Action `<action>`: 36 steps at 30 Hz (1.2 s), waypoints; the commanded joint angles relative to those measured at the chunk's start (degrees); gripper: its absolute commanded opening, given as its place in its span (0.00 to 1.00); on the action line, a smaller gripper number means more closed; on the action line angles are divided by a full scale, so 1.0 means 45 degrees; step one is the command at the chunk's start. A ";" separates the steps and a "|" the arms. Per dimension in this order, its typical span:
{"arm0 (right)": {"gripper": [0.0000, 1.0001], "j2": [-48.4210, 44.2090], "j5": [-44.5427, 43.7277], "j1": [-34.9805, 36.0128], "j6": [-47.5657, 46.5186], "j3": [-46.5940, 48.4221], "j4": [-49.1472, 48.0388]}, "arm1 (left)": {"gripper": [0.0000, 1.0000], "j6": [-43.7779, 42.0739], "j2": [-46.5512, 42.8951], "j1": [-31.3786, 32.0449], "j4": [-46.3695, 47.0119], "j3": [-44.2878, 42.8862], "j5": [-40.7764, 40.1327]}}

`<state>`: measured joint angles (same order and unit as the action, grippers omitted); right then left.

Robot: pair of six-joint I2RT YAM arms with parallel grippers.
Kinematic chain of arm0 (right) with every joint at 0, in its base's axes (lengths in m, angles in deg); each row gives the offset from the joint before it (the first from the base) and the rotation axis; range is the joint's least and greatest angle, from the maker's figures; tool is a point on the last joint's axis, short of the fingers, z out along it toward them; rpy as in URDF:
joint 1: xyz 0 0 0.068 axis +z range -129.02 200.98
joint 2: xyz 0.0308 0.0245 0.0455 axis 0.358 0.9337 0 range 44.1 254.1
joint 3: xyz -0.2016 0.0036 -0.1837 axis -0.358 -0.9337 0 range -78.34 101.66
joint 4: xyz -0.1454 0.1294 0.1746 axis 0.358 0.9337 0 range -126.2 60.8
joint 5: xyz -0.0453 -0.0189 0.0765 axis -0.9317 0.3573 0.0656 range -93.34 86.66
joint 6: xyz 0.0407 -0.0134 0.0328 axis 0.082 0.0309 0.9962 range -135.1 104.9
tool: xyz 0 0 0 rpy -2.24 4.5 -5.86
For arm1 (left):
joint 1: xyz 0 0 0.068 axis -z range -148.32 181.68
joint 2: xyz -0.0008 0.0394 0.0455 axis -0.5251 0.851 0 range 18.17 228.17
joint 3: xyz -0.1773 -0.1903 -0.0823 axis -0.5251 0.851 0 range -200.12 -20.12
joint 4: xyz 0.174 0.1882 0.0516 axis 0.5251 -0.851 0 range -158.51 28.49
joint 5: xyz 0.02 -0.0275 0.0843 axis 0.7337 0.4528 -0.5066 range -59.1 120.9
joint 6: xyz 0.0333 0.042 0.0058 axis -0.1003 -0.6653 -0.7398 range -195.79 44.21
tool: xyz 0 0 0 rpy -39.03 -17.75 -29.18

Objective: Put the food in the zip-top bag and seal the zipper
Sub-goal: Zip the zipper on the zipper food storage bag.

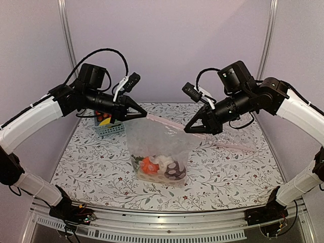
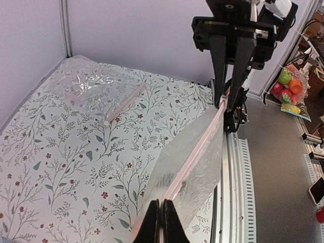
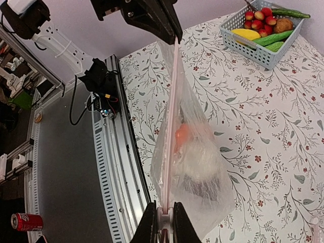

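Between left claw [image 1: 144,115] and right claw [image 1: 186,130], each tight on the zipper [image 3: 171,111], the zip-top bag [image 1: 157,147], food [image 1: 161,168] hazy inside.

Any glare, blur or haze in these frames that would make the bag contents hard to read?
Top external: even, soft light, the food readable through the zip-top bag. Left wrist: crinkle glare on the second clear bag; the near film is soft. Right wrist: food hazy behind the film, the basket sharp.
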<state>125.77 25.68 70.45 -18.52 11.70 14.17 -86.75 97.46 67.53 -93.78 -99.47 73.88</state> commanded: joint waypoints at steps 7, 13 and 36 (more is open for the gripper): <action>0.00 -0.0853 -0.0137 -0.0057 0.0170 -0.0379 0.2108 | 0.00 -0.0270 -0.0509 -0.1107 -0.0372 -0.0062 -0.1466; 0.00 -0.0863 -0.0158 -0.0058 0.0193 -0.0404 0.2105 | 0.00 -0.0280 -0.0529 -0.1142 -0.0400 -0.0047 -0.1484; 0.00 -0.1072 -0.0332 -0.0057 0.0271 -0.0604 0.2129 | 0.00 -0.0338 -0.0504 -0.1210 -0.0465 -0.0023 -0.1697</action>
<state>123.93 24.17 70.41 -17.67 10.41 15.09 -87.75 96.70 66.14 -94.74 -99.47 72.17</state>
